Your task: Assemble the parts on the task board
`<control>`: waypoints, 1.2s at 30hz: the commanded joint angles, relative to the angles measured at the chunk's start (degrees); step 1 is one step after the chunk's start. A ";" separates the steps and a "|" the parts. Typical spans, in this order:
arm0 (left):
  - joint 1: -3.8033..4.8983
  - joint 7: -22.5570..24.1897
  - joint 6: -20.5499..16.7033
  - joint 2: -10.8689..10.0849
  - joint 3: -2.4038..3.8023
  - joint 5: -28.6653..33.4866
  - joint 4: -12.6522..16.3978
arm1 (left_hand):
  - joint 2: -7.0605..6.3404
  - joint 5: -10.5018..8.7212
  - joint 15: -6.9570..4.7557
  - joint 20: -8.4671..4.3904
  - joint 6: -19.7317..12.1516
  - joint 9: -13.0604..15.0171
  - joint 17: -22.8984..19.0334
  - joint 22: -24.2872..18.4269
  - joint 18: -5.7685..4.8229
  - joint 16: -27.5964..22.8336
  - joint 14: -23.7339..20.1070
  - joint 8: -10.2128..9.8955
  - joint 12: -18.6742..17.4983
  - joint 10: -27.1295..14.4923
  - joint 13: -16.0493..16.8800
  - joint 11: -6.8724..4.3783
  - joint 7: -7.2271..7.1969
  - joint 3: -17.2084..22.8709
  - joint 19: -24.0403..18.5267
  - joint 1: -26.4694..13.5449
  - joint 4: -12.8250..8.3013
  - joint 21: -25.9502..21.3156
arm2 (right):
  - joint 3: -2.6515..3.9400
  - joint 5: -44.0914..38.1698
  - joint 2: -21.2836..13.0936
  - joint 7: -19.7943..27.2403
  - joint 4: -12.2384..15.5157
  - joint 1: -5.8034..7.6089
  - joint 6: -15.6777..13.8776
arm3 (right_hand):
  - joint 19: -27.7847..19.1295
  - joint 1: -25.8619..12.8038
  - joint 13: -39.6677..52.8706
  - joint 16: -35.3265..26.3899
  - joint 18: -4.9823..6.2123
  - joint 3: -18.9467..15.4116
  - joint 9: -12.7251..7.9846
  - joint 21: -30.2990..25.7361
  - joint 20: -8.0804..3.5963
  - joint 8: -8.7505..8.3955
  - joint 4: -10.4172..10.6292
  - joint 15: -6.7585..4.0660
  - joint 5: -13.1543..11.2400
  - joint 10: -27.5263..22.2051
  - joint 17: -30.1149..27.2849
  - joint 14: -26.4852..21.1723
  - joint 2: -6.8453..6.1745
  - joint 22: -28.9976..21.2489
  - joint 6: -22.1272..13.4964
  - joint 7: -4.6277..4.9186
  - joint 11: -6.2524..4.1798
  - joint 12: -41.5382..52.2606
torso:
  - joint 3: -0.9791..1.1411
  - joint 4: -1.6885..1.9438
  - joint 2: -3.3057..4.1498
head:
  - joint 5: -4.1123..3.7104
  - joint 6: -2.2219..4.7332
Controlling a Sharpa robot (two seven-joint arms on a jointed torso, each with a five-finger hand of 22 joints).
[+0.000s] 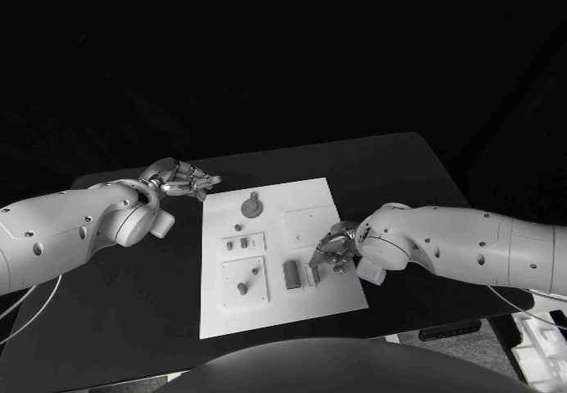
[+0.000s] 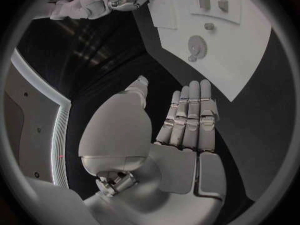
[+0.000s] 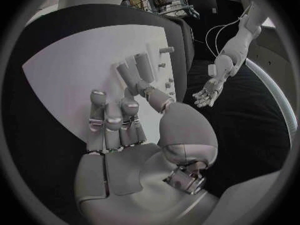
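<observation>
Early stage by the look of it: right hand (image 1: pixel 337 248) down over the task board (image 1: pixel 274 311) beside the grey parts (image 1: pixel 292 275), grip on any part unclear; left hand (image 1: pixel 179 180) released, fingers straight, off the board's far corner above the tabletop (image 1: pixel 118 327).

No text, label, brand, number or sign can be read on anything in these views; the task board (image 1: pixel 310 307) and the parts (image 1: pixel 292 275) on it are seen to be unmarked, and no lettering can be made out on the white arms
</observation>
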 commanded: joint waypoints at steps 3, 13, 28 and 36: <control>0.14 0.04 0.58 -0.06 0.05 -0.26 0.31 | 0.02 -0.22 0.11 -0.03 0.07 -0.06 0.08 0.05 0.61 -0.42 0.33 0.03 0.16 0.14 -0.06 -0.04 -0.25 -0.44 0.42 0.46 0.04 -0.25 | 0.01 1.83 0.43 -0.14 -0.57 -0.40 -0.70 | -0.03 -0.39 -0.07 0.21 1.15 0.09 0.68 0.26 -0.44 0.56 0.38 0.13 0.20 0.06 -0.05 0.17 0.33 1.14 0.38 0.05 0.14 0.29 | 0.00 -0.06 -0.02 | 0.40 0.00; 0.17 -0.16 0.70 -0.16 0.05 -0.30 0.36 | 0.07 -0.22 0.11 -0.03 0.09 -0.08 0.10 0.04 0.61 -0.46 0.33 0.02 0.16 0.15 -0.06 -0.04 -0.25 -0.64 0.43 0.51 0.05 -0.26 | 0.01 -0.18 1.03 -0.20 -1.27 -0.60 -0.27 | -0.08 -0.47 -0.07 0.19 1.15 0.13 0.65 0.25 -0.43 0.53 0.38 0.09 0.20 0.01 -0.06 0.13 0.39 1.14 0.30 0.07 0.16 0.28 | 0.02 -0.10 -0.02 | 0.64 0.00; 0.30 -0.54 0.87 -0.42 0.04 -0.49 0.57 | 0.10 -0.22 0.12 -0.02 0.10 -0.10 0.11 0.03 0.60 -0.51 0.32 0.02 0.17 0.16 -0.06 -0.04 -0.26 -0.84 0.42 0.52 0.07 -0.28 | 0.01 -1.92 1.36 -0.52 -2.09 -0.85 1.08 | -0.20 -0.71 -0.06 0.15 1.15 0.12 0.58 0.24 -0.40 0.44 0.38 0.01 0.19 -0.17 -0.06 0.01 0.19 1.13 0.10 0.15 0.24 0.24 | 0.00 -0.07 -0.03 | 0.86 0.00; 0.44 -0.69 0.89 -0.48 0.04 -0.60 0.56 | 0.05 -0.22 0.13 -0.02 0.11 -0.11 0.12 0.01 0.59 -0.55 0.30 0.01 0.17 0.16 -0.06 -0.05 -0.26 -0.95 0.41 0.49 0.09 -0.30 | 0.01 -1.61 1.73 -0.45 -2.07 -1.20 0.78 | -0.27 -0.77 -0.05 0.13 1.15 0.15 0.55 0.23 -0.38 0.41 0.38 -0.03 0.20 -0.26 -0.06 -0.06 0.14 1.13 0.03 0.18 0.27 0.22 | 0.05 -0.07 0.03 | 1.16 0.00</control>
